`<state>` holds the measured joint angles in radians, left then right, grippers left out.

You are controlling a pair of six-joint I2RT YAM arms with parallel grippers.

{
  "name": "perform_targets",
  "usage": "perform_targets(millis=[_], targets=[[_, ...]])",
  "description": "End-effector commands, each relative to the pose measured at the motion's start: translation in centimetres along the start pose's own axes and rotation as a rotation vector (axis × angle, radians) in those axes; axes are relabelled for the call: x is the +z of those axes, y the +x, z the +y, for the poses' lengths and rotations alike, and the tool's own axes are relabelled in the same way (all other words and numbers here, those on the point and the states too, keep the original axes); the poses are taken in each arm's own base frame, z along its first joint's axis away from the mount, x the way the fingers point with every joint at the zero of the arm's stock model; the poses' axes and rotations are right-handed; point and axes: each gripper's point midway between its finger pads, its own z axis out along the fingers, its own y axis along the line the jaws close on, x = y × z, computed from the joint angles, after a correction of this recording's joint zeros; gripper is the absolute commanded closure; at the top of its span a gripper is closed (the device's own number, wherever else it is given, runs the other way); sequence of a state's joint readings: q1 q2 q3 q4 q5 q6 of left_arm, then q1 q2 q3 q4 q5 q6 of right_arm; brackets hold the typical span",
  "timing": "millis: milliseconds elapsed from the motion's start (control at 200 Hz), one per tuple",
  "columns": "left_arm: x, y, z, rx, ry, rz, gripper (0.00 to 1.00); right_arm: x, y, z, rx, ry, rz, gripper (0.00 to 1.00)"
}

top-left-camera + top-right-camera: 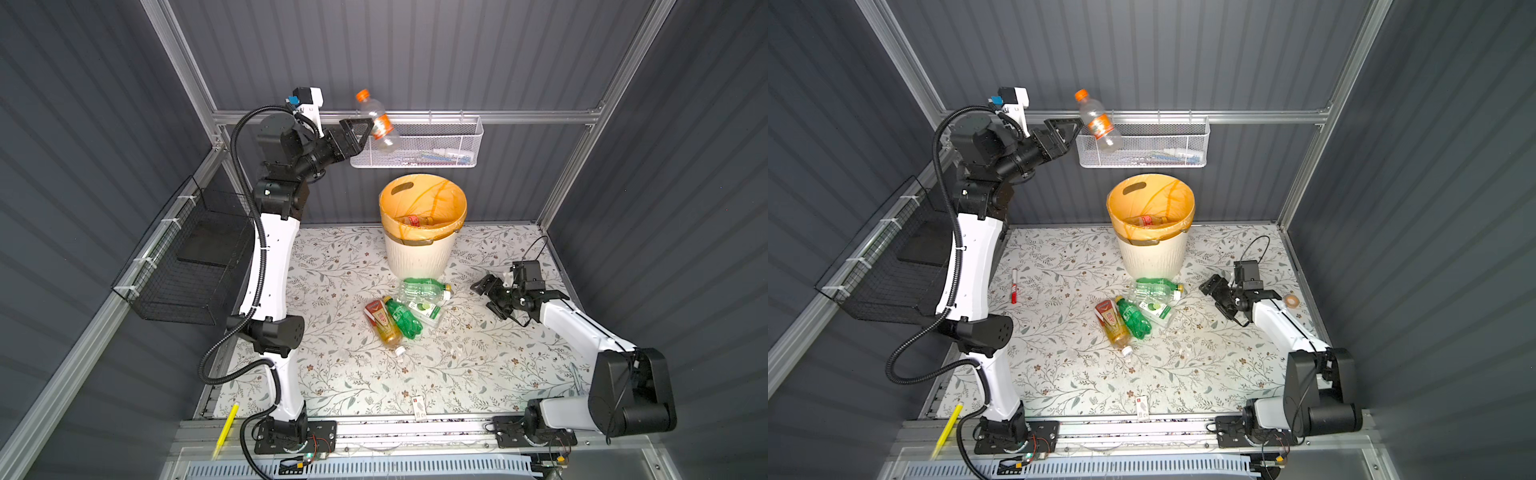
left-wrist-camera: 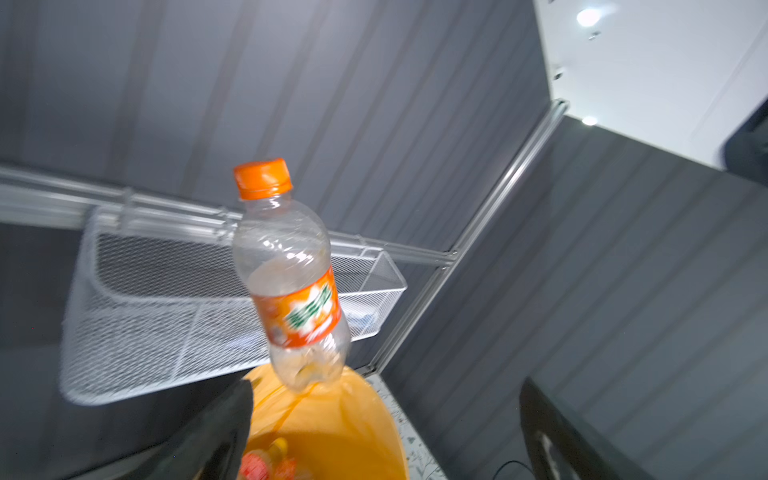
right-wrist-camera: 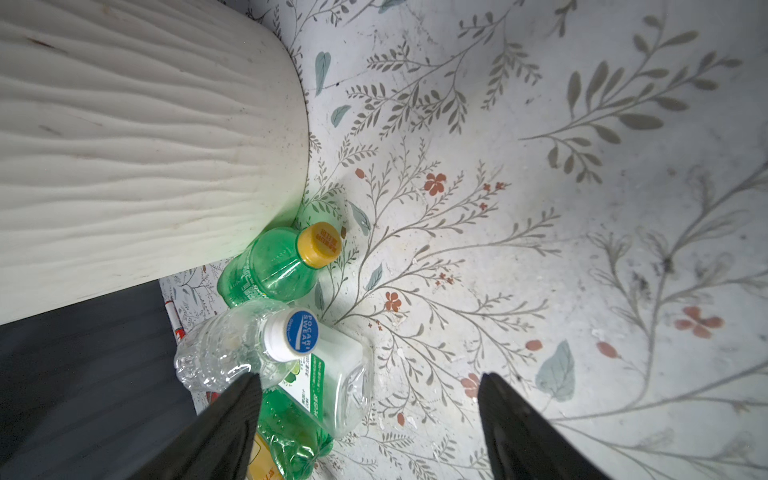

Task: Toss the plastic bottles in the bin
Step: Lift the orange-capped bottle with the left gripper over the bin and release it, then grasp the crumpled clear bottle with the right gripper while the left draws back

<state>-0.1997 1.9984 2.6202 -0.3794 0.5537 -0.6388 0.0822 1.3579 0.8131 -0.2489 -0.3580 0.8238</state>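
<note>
The orange-capped bottle [image 1: 376, 122], clear with an orange label, is free in the air just off the fingertips of the left gripper [image 1: 362, 134], tilted with its cap uppermost. That gripper's jaws are spread wide and grip nothing; in the left wrist view the bottle sits ahead of both fingers and touches neither.

Below and ahead of this gripper stands the bin [image 1: 417, 253], its orange-bagged mouth unobstructed, with a red-labelled bottle [image 1: 414, 220] lying inside. Directly behind the airborne bottle, the white mesh basket [image 1: 436, 145] hangs on the back rail.

The right gripper [image 1: 487, 298] is low over the table, jaws well apart, holding nothing. Just ahead of its fingertips five bottles lie clustered at the bin's foot:
- a yellow-capped green bottle [image 3: 274, 266] up against the bin's base
- a blue-and-white-capped clear bottle [image 3: 224, 353] beside it
- a flat green-labelled bottle [image 3: 336, 386] nearest the fingers
- beyond those, a second green bottle [image 1: 403, 319] and an amber bottle [image 1: 383, 325] side by side

A red marker [image 1: 1014, 286] lies well past the cluster and a tape roll [image 1: 1291, 300] lies behind the right wrist. A small white card [image 1: 419, 405] lies at the table's front edge. A black wire basket [image 1: 183, 266] hangs on the side wall behind the left arm.
</note>
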Motion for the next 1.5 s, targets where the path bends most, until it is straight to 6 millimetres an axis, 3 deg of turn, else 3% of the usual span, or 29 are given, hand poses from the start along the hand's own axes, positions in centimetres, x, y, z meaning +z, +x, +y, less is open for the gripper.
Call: perform_targets(millis=[0, 65, 220, 300, 445, 605, 865, 875, 956, 1091, 1351, 1491], targets=[[2.5, 7.1, 8.9, -0.232, -0.098, 0.17, 0.0, -0.5, 0.2, 0.0, 0.002, -0.009, -0.018, 0.16], [1.6, 6.9, 9.1, -0.216, -0.114, 0.147, 0.0, -0.5, -0.1, -0.5, -0.007, 0.026, -0.032, 0.16], [-2.3, 4.3, 9.3, -0.165, -0.18, 0.092, 0.0, -0.1, -0.6, -0.1, -0.02, 0.026, -0.027, 0.16], [-4.3, 4.4, 10.1, -0.142, -0.237, 0.089, 0.0, 0.2, -0.9, 0.2, -0.02, 0.022, -0.028, 0.16], [-7.8, 7.7, 14.0, -0.188, -0.369, 0.139, 0.0, -0.9, -2.7, 0.7, -0.069, 0.063, -0.07, 0.15], [-11.2, 11.3, 17.0, -0.245, -0.467, 0.166, 0.0, -2.5, -4.5, 3.3, -0.115, 0.03, -0.096, 0.15], [-15.1, 16.9, 20.8, -0.33, -0.584, 0.213, 0.0, -2.1, -2.6, 2.6, -0.091, 0.021, -0.036, 0.15], [-15.4, 18.0, 21.3, -0.344, -0.597, 0.231, 0.0, -2.1, -2.6, 2.7, -0.098, 0.022, -0.034, 0.15], [-16.2, 20.7, 22.5, -0.38, -0.628, 0.278, 0.0, -1.5, -1.4, 2.6, -0.183, 0.063, 0.01, 0.15], [-17.6, 23.6, 23.4, -0.378, -0.672, 0.343, 0.0, -1.1, 0.8, 4.8, -0.449, 0.092, 0.058, 0.15], [-20.2, 25.8, 23.6, -0.267, -0.735, 0.442, 0.0, -0.5, 4.0, 8.6, -1.003, 0.087, 0.145, 0.11], [-20.9, 26.3, 23.4, -0.236, -0.749, 0.46, 0.0, 0.8, 7.0, 10.2, -1.278, 0.049, 0.217, 0.1]])
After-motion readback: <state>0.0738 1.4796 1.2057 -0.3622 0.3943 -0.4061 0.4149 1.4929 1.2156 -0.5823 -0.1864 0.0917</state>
